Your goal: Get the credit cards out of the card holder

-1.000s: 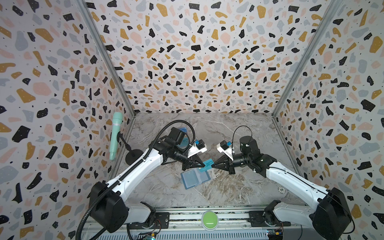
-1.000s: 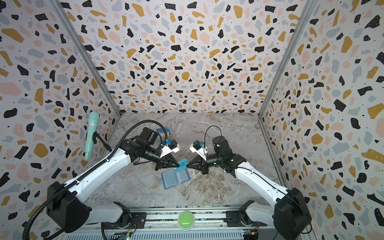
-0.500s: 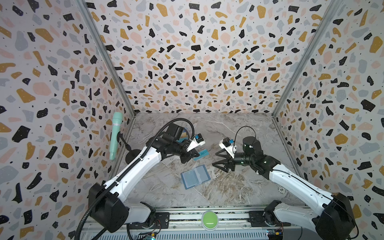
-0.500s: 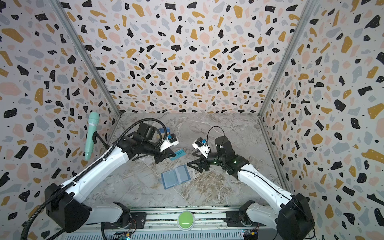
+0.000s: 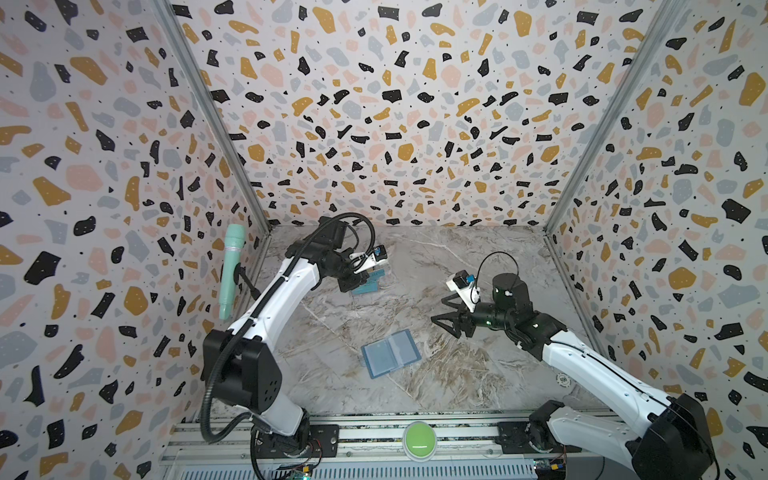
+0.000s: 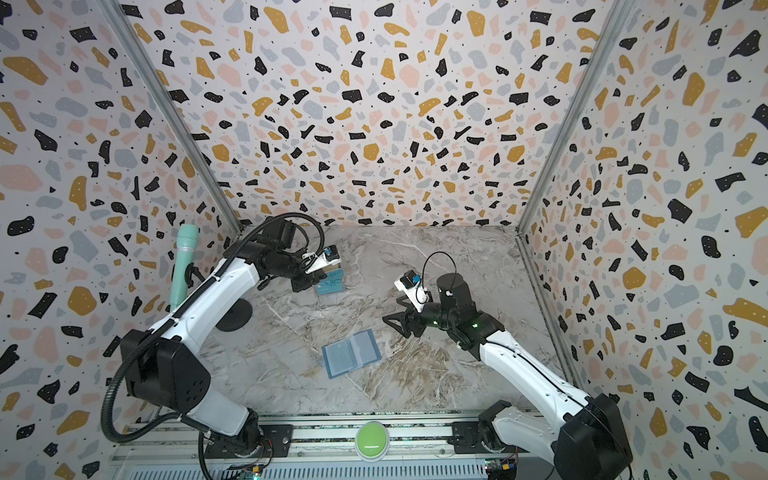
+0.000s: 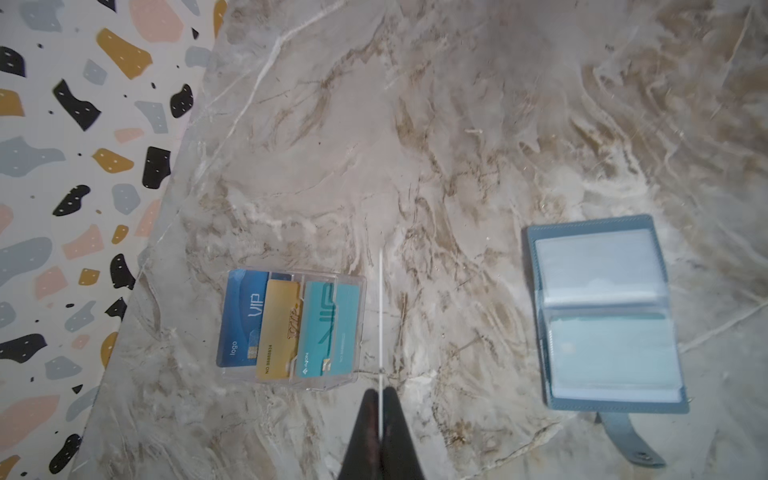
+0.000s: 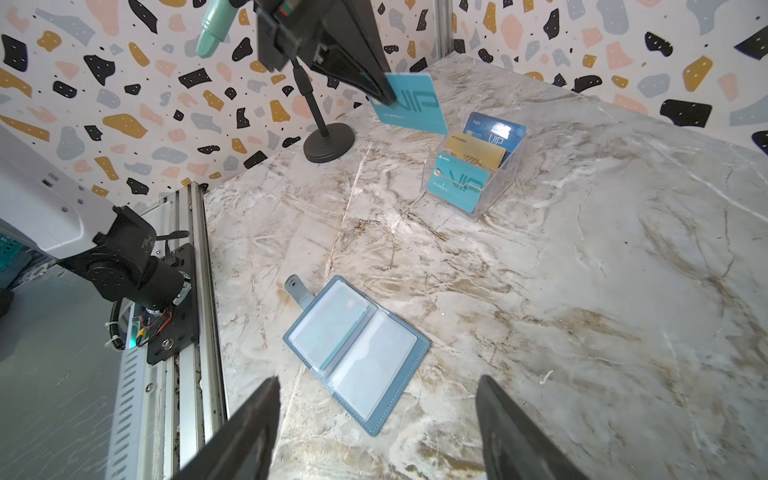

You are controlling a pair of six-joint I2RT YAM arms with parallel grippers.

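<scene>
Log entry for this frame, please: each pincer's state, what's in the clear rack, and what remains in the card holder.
left pincer: shut on the held card, teal, off the table near the clear rack
right pincer: open, empty
rack contents: blue card, gold card, racked teal card
card holder: lying open on the table, tab unsnapped
in holder: pocketed card, teal; facing pocket looks empty
task: unfinished
</scene>
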